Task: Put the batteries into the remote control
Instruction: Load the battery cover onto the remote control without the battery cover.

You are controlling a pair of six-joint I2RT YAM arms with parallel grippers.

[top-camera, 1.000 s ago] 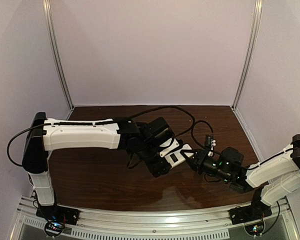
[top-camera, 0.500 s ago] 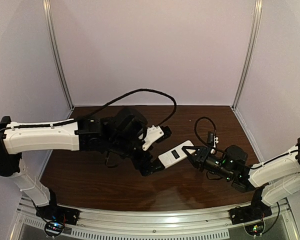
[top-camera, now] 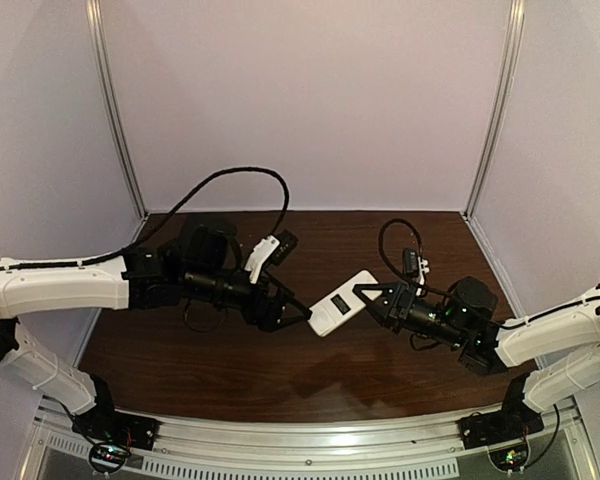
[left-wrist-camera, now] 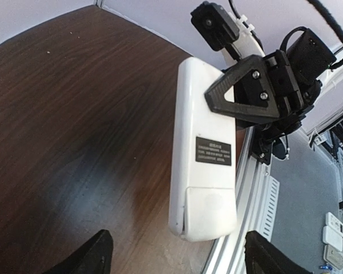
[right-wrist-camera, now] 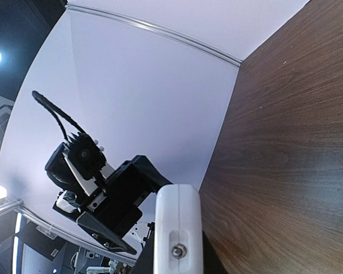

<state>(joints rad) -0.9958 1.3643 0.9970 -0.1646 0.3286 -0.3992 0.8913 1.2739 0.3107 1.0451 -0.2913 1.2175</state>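
Observation:
The white remote control (top-camera: 340, 302) is held by one end in my right gripper (top-camera: 375, 300), which is shut on it, above the brown table. In the left wrist view its plain back (left-wrist-camera: 208, 114) faces the camera, with a dark label and a white cover piece (left-wrist-camera: 212, 212) at the near end, with a thin gap along one edge. My left gripper (top-camera: 295, 312) is open and empty, its fingertips (left-wrist-camera: 94, 257) spread just short of the remote's free end. The right wrist view shows the remote's end face (right-wrist-camera: 178, 228). The batteries are out of view.
The dark wooden table (top-camera: 230, 360) is walled by pale panels at the back and sides. An aluminium rail (top-camera: 320, 445) runs along the near edge. Black cables (top-camera: 230, 180) loop above the left arm and behind the right wrist.
My left arm has risen and shifted slightly to the left, and its open gripper is still by the remote's free end. My right gripper still holds the remote, shifted slightly up and back.

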